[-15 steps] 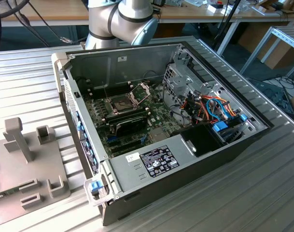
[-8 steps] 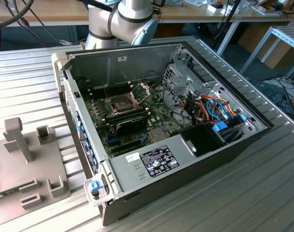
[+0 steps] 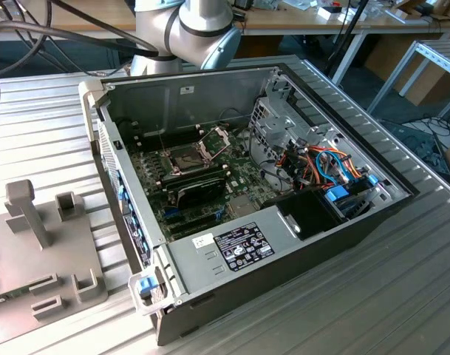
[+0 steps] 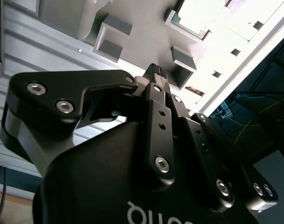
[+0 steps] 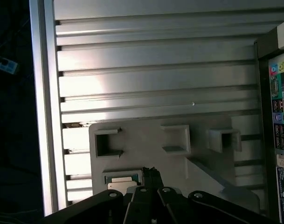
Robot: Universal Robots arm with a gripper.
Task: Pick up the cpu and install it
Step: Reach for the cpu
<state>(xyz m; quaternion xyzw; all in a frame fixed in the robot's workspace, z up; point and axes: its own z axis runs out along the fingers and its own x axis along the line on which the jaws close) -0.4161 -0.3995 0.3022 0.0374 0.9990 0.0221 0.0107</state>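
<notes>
A ribbed aluminium table carries an open, boxy metal computer case. Beside it lies a matte grey fixture plate with square pockets. Above it hovers the black gripper, fingers pressed together, holding nothing. The cpu, flat, dull silver, sits in one pocket.
</notes>
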